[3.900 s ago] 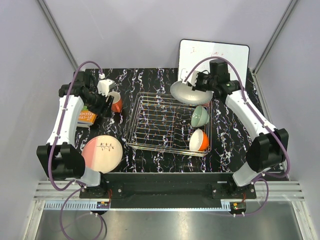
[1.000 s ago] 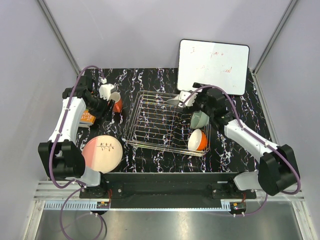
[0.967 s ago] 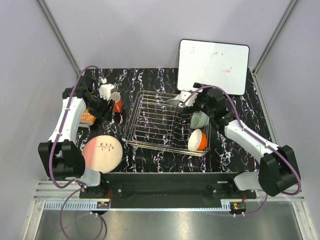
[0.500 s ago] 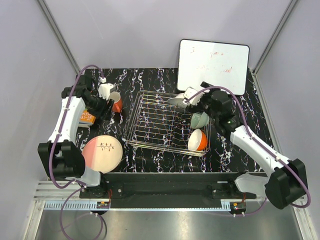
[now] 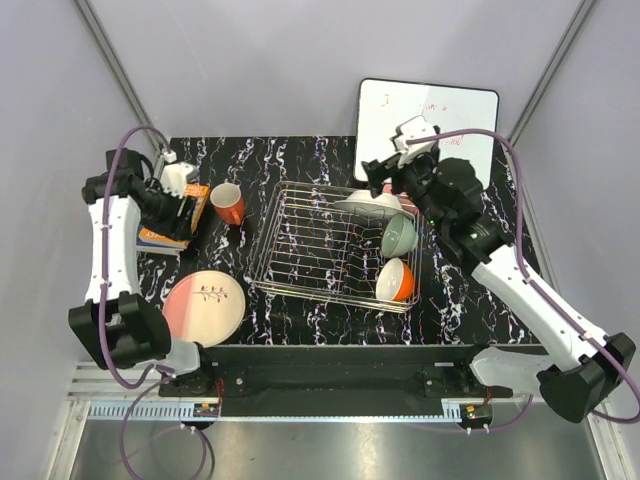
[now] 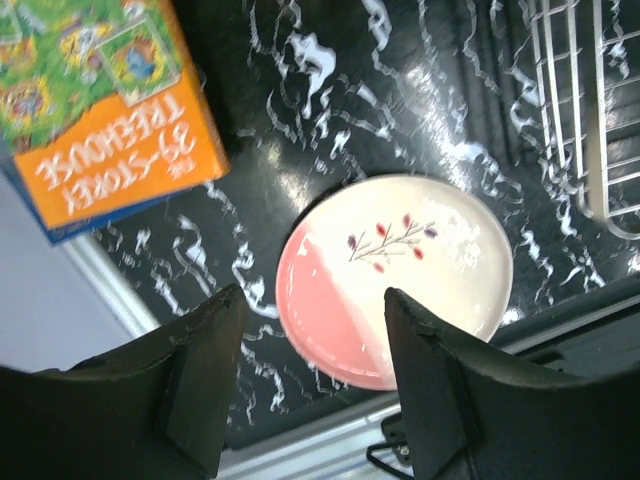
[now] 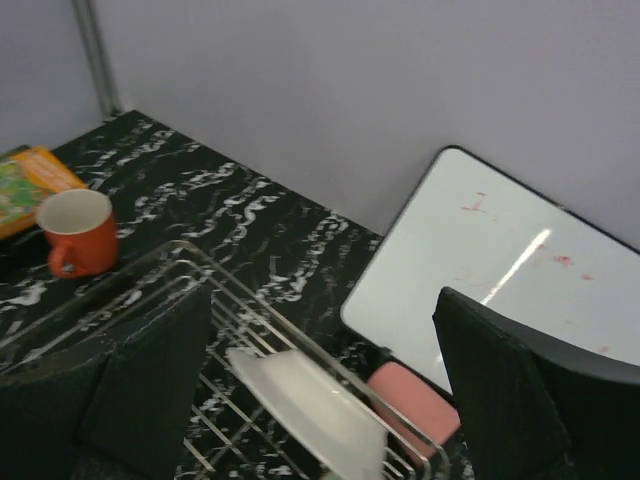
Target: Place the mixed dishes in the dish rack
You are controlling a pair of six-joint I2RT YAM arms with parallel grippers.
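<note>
**Q:** Tools first: how did yours stand?

**A:** The right was spread wide and the left part open, both with nothing between the fingers. My left tool [image 5: 185,205] hung over the book [image 5: 170,225] at the left side of the worktop [image 5: 330,160]. My right tool [image 5: 385,180] was raised above the far right corner of the dish rack [image 5: 310,250], in front of the whiteboard [image 5: 430,130].

**Q:** What was in the rack?

**A:** Three dishes, all along its right side. The white plate [image 5: 368,206] leaned on edge at the far end. The pale green bowl [image 5: 399,235] lay tipped on its side just nearer. Nearest me was the orange bowl [image 5: 398,281], with its white inside turned toward the left.

**Q:** And outside it?

**A:** The orange-red mug [image 5: 229,204] stood upright on the worktop between the book and the rack, touching neither. The pink-and-cream plate [image 5: 204,307] lay flat near the front left corner, twig motif up. My left wrist camera looked down on it at a slant between the fingers.

**Q:** The small pink cup?

**A:** The small pink cup [image 7: 410,405] showed at the rack's far right corner, just behind the white plate. I could not tell whether it sat inside the rim.
</note>
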